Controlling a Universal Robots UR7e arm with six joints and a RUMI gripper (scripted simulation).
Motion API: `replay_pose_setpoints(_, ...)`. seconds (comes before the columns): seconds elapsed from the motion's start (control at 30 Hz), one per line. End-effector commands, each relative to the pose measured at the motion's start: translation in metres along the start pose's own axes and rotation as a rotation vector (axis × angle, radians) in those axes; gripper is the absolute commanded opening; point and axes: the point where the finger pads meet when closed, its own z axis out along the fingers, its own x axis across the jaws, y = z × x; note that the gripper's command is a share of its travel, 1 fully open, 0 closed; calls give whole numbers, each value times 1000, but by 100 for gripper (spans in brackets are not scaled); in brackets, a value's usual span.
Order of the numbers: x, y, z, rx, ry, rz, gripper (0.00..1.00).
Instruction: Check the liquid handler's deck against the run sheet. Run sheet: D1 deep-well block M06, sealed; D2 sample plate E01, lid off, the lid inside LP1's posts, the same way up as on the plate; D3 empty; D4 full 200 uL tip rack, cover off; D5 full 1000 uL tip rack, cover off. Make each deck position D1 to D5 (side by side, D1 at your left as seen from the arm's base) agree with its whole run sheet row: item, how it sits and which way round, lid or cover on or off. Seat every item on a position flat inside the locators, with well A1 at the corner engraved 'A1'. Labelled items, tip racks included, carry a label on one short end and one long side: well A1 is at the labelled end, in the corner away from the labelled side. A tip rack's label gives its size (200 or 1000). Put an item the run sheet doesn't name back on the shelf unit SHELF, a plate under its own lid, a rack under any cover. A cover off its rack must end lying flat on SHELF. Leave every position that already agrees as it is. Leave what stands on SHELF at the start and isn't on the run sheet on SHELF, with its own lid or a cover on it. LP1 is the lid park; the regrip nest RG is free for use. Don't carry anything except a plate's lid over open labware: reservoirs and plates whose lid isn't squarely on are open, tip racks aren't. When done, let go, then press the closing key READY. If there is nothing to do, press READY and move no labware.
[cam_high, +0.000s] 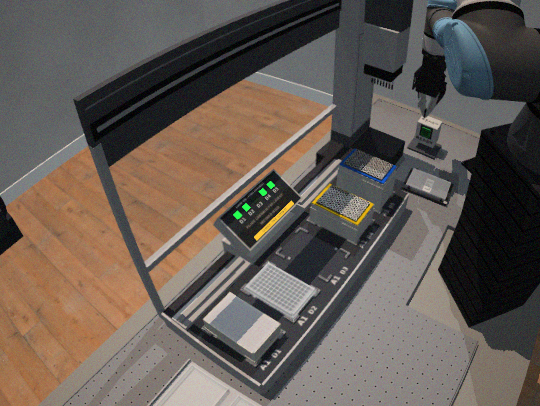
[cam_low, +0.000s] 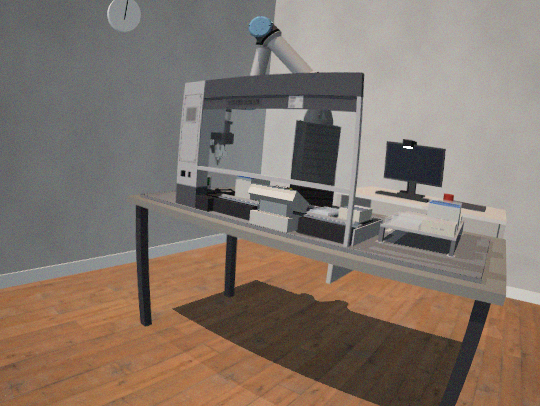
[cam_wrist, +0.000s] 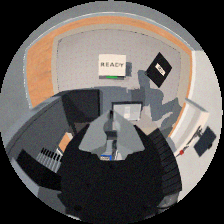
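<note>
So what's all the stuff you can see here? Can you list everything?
Grey foil-topped deep block: one, position D1.
White lidless well plate: one, D2.
Yellow-rimmed tip rack: one, D4, uncovered.
Blue-rimmed tip rack: one, D5, uncovered.
Dark status panel: one, four green lights, beside the deck.
Grey flat lid: one, beyond D5.
White READY key: one, green-lit, under the pincer.
Black slatted cabinet: one, beside the deck.
Black computer monitor: one, side desk.
Round wall clock: one, grey.
Grey-and-blue robot arm: one.
Black pincer: one, shut, empty.
</note>
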Motion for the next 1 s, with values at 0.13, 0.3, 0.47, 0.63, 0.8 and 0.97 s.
replay_pose_setpoints(0.13, 0, -1, 15, 1, -1, 0, 0)
replay_pose_setpoints(0.3, 0, -1, 20, 1, -1, 0, 0)
replay_pose_setpoints(0.47, 0, -1, 28, 1, -1, 0, 0)
replay_pose_setpoints(0.63, 0, -1, 37, 1, -1, 0, 0)
replay_pose_setpoints(0.8, 0, -1, 45, 1, -1, 0, 0)
replay_pose_setpoints(0.97, 0, -1, 50, 1, -1, 0, 0)
